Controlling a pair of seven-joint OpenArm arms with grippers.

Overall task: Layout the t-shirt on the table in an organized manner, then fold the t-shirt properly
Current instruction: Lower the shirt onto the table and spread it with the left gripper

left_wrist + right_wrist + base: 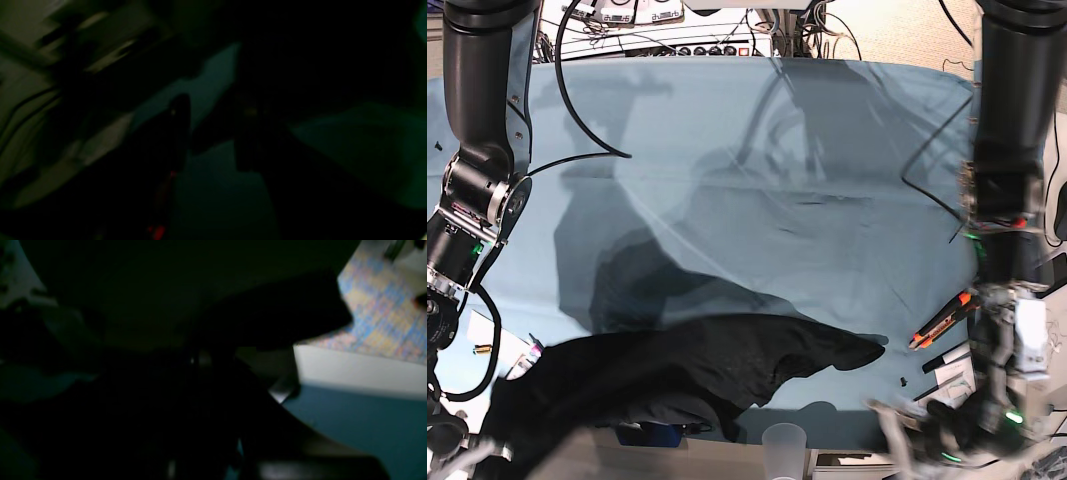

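Black t-shirt (697,375) held up by right gripper at table (757,180) near edge; wrist views dark, blurred.

Most of the table (757,150) is bare teal cloth, mid and far side wide open for a gripper. Near edge is crowded: the t-shirt (697,370) is held up by the right gripper at the front left, a clear plastic cup (784,440) just beside its hem. Front right, an orange-handled tool (939,322) and clutter by the arm. Black cable (577,120) loops over far-left cloth.
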